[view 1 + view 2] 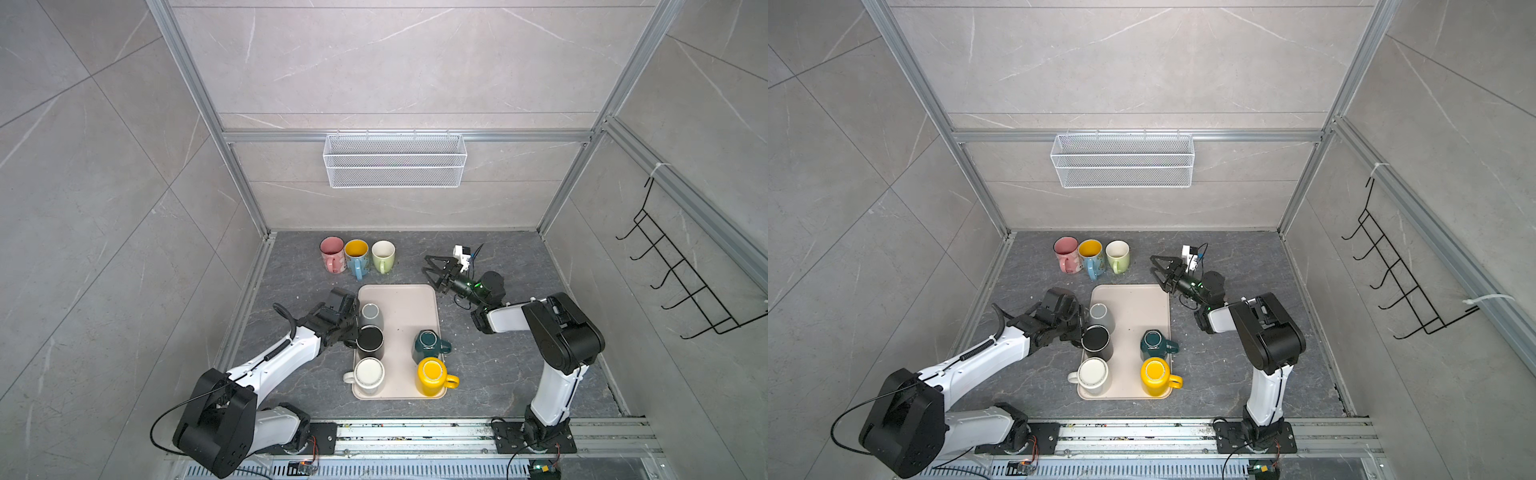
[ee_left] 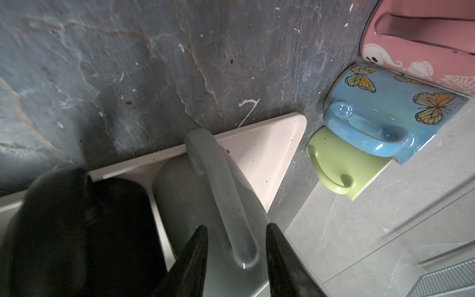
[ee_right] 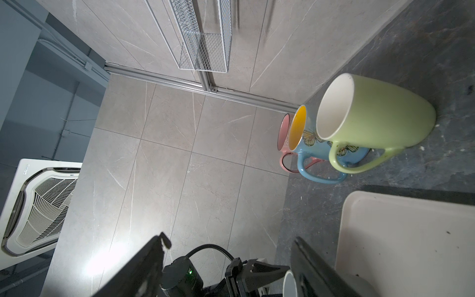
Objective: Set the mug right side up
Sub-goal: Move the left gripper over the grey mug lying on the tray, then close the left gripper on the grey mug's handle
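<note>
A grey mug [image 1: 371,315] [image 1: 1100,316] stands bottom up at the back left of the beige tray [image 1: 409,303] [image 1: 1138,307]. My left gripper [image 1: 354,324] [image 1: 1081,322] is against its left side. In the left wrist view the two black fingers straddle the mug's handle [image 2: 221,185], and a gap shows on each side, so the left gripper [image 2: 236,227] is open around it. My right gripper [image 1: 428,266] [image 1: 1152,266] [image 3: 229,237] hovers open and empty off the tray's back right corner.
Also bottom up on the tray are a black mug [image 1: 370,338], a white mug [image 1: 369,372], a dark green mug [image 1: 428,345] and a yellow mug [image 1: 432,374]. Pink [image 1: 331,251], blue [image 1: 356,251] and light green [image 1: 383,253] mugs stand upright behind it.
</note>
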You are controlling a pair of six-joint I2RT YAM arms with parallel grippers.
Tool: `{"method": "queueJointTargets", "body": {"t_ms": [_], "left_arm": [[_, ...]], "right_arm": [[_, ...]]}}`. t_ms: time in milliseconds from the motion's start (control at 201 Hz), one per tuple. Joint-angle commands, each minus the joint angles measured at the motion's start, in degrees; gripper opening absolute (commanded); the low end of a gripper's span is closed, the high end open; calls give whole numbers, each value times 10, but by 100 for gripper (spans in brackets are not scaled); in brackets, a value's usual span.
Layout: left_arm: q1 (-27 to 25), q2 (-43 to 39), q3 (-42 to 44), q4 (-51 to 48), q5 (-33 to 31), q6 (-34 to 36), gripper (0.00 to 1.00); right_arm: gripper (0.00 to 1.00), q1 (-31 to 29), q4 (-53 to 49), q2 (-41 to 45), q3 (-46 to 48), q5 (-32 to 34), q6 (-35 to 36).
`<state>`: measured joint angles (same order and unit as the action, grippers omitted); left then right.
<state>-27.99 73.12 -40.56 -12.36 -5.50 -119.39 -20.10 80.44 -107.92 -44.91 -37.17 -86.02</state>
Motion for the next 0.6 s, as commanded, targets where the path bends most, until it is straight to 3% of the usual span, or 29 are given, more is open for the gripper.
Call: {"method": "queueJointTargets", "body": {"t_ms": [0, 598], "left_arm": [[9, 15, -3, 11, 3, -33, 40], [27, 60, -6, 71, 10, -9, 24]], "right_arm": [[79, -3, 17, -11, -15, -8, -6], [79, -3, 18, -26, -26, -11, -9]]}}
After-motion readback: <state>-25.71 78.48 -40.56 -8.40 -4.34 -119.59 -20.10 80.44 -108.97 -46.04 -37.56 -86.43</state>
